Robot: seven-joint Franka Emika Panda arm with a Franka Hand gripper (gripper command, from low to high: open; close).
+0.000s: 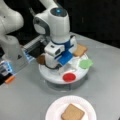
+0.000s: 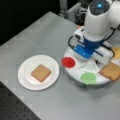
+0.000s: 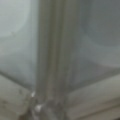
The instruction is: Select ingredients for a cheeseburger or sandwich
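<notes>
A tan bread square (image 1: pixel 72 113) (image 2: pixel 40 73) lies on the white paper plate (image 1: pixel 55 110) (image 2: pixel 25 77), alone. A second bread square (image 1: pixel 80 50) (image 2: pixel 111 71) rests on the round white tray (image 1: pixel 56 79) (image 2: pixel 75 75). The yellow cheese square (image 2: pixel 116 52) and the dark patty (image 1: pixel 40 59) also lie on the tray, each partly hidden by the arm. My gripper (image 1: pixel 57 65) is lowered onto the tray's middle, its fingers hidden under the hand in both front views. The wrist view shows only the tray's white surface and ridges, very close.
A red disc (image 1: pixel 68 77) (image 2: pixel 68 62) and a green leaf-like piece (image 1: pixel 85 63) (image 2: pixel 88 78) sit on the tray's near rim. The arm's base (image 1: pixel 12 50) stands at a front view's left, with an orange item (image 1: pixel 10 79) beside it.
</notes>
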